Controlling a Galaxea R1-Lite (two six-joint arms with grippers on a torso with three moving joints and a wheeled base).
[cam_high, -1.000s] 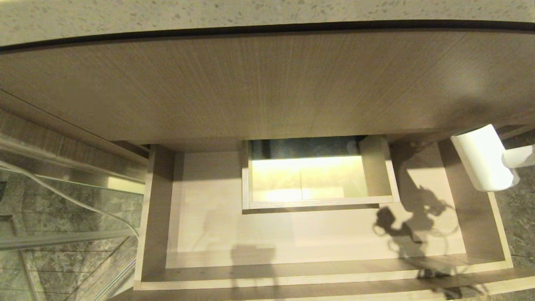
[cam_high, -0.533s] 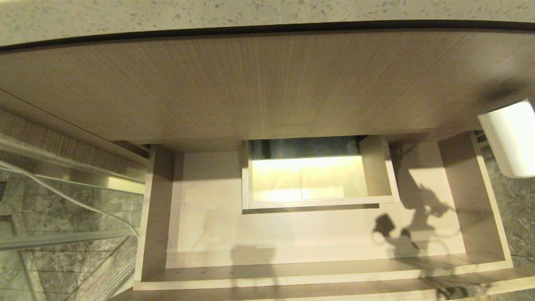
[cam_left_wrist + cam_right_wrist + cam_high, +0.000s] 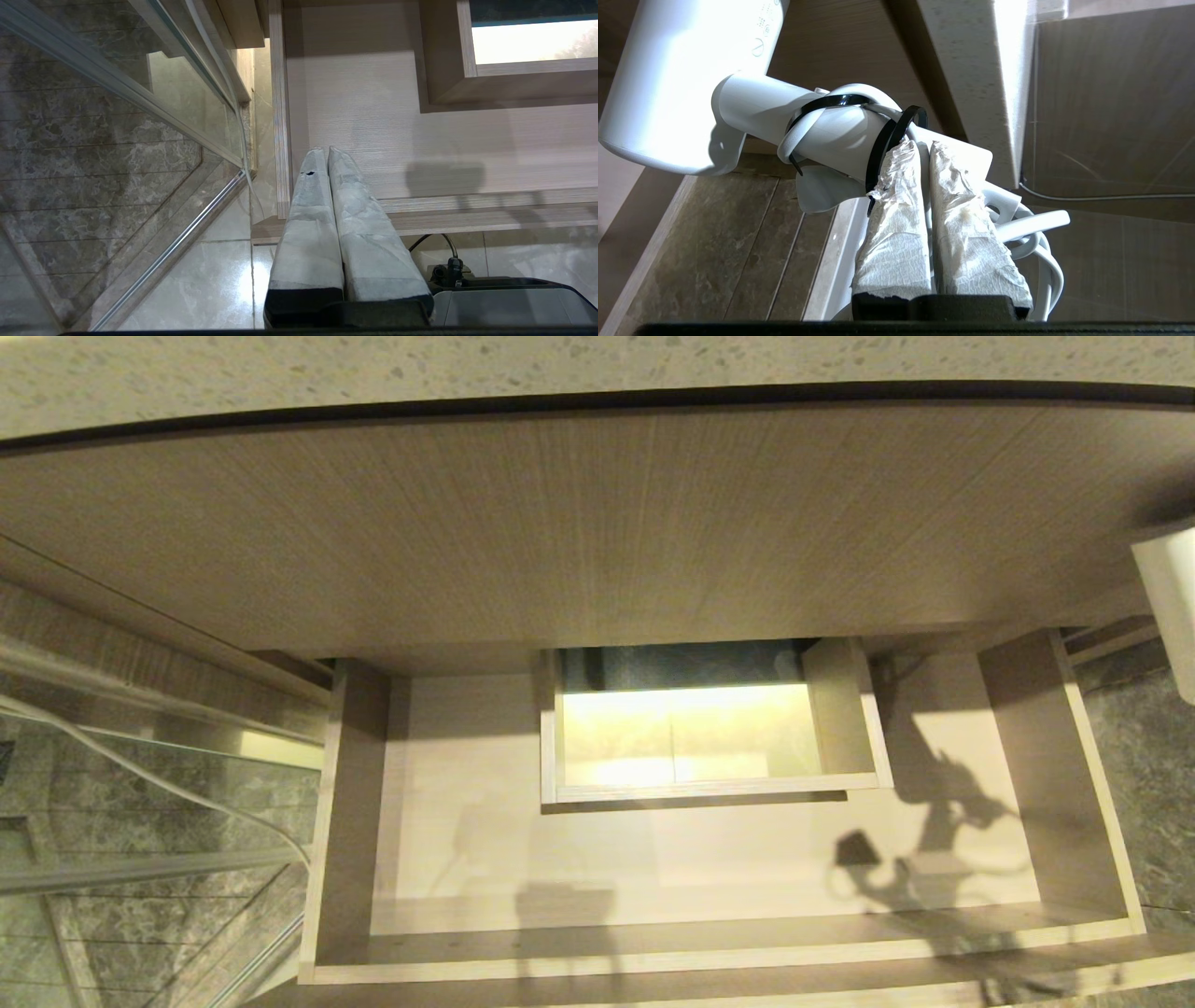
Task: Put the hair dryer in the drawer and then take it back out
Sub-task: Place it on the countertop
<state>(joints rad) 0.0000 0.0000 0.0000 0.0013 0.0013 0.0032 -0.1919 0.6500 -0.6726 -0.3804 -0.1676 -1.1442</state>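
Note:
The white hair dryer (image 3: 691,79) hangs in the air off the drawer's right side; only a sliver of its barrel (image 3: 1172,607) shows at the head view's right edge. My right gripper (image 3: 922,145) is shut on a thin white tab at the handle's end, beside black cable ties and the looped white cord (image 3: 1041,242). The pale wood-grain drawer (image 3: 709,877) stands pulled open, nothing on its floor, with a boxed rectangular cutout (image 3: 700,728) in the middle. My left gripper (image 3: 322,150) is shut on nothing, parked over the drawer's front left corner.
A speckled stone counter (image 3: 597,369) and a wood-grain panel (image 3: 597,523) overhang the drawer's back. A glass partition with a metal rail (image 3: 140,868) and a thin white cable (image 3: 168,784) stands to the left. Marble floor (image 3: 1153,784) lies to the right.
The hair dryer has moved right and upward, from over the drawer's right wall to nearly out of the head view. Its shadow on the drawer floor has shifted slightly.

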